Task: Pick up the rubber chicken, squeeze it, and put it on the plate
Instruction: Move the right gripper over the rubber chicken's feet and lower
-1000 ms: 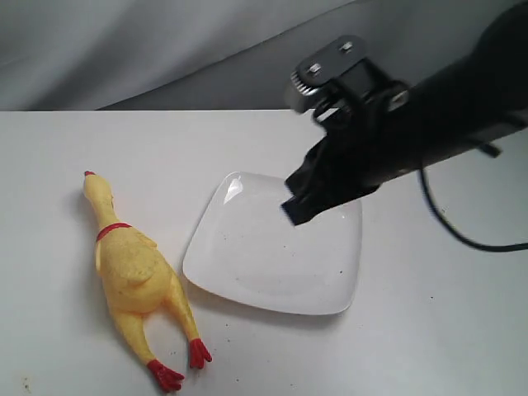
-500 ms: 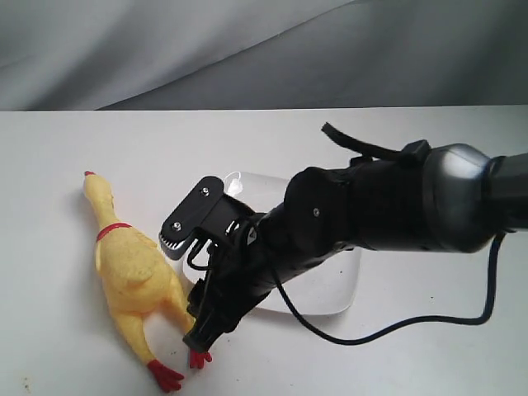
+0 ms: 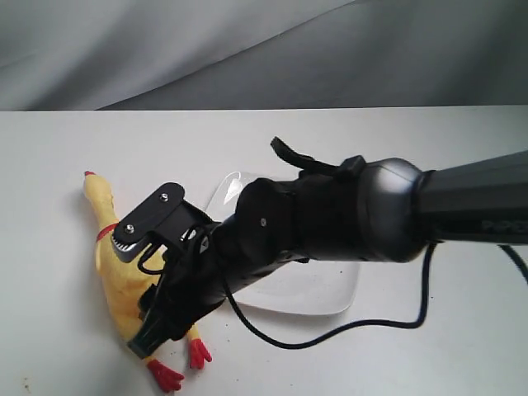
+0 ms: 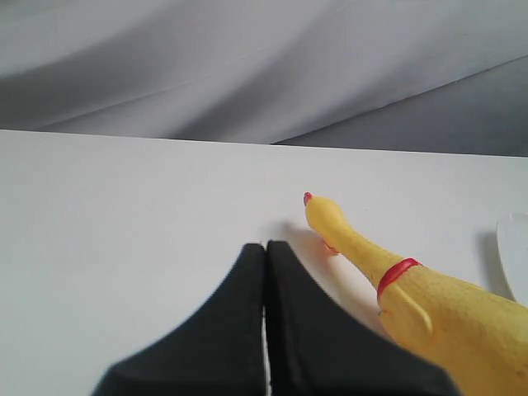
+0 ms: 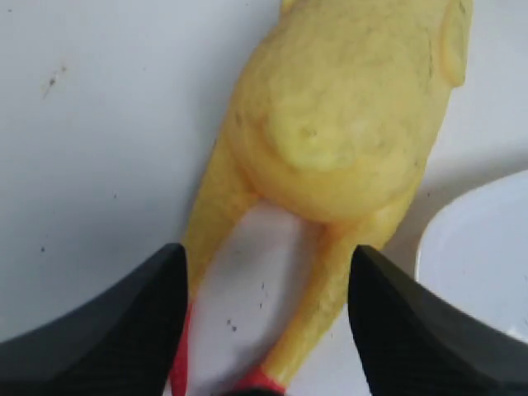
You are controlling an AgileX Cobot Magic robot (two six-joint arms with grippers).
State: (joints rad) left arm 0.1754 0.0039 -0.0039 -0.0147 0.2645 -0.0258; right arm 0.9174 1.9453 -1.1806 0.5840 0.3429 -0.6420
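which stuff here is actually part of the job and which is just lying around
In the job: rubber chicken, plate, right gripper, open over the chicken's legs.
Just there: left gripper, shut; black cable; grey cloth.

Glossy black arm (image 3: 346,219), looping black cable (image 3: 426,280) (black screwed bracket (image 3: 148,219)).

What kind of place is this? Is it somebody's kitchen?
Probably not a kitchen: it looks like a robot test bench. A white table, a grey cloth backdrop, and a black robot arm over a rubber chicken.
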